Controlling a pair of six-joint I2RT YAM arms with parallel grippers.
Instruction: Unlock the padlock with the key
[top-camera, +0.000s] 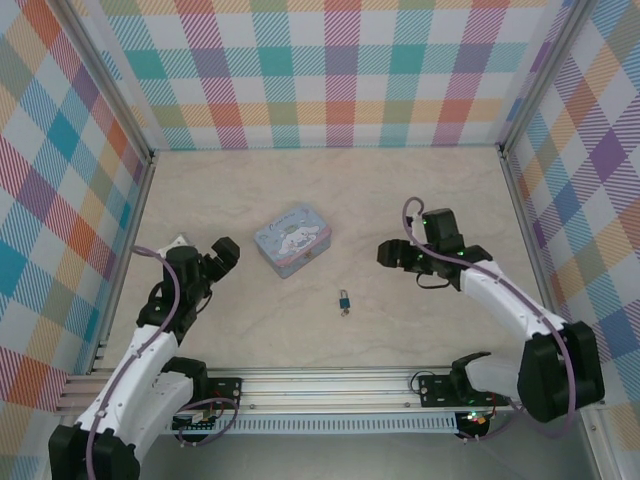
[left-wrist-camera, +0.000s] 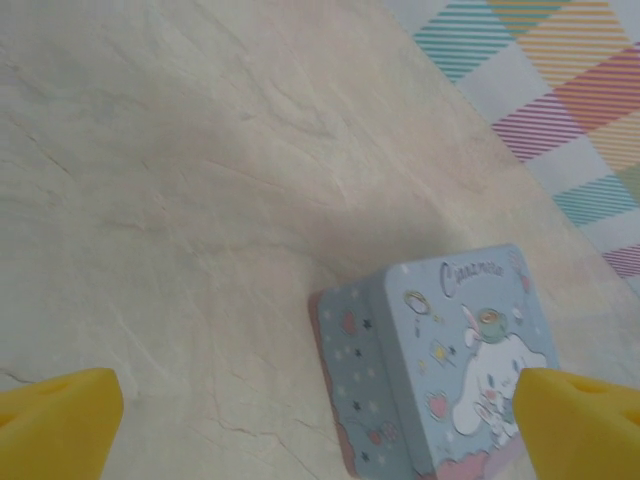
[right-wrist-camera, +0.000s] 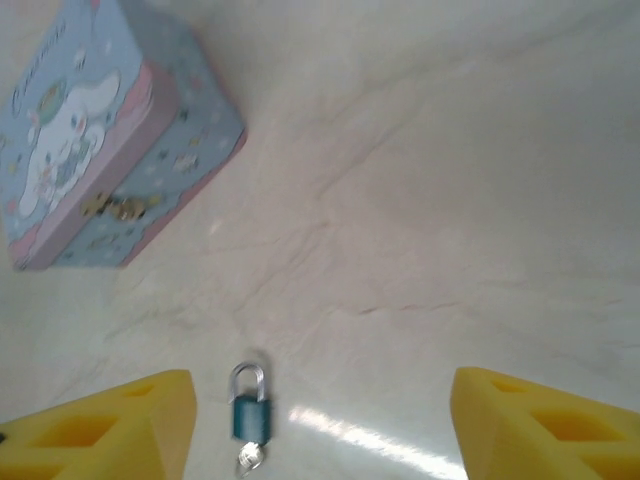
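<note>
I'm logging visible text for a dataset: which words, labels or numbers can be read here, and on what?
"Cinnamoroll": cursive script along the lid edge of the tin, its last letters blurred.
The padlock: too small to tell whether it carries any marking.

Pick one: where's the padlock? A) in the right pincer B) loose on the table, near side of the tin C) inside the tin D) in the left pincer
B: the padlock lies on the table, apart from the tin on its near side, with the left pincer and right pincer both open and away from it.
</note>
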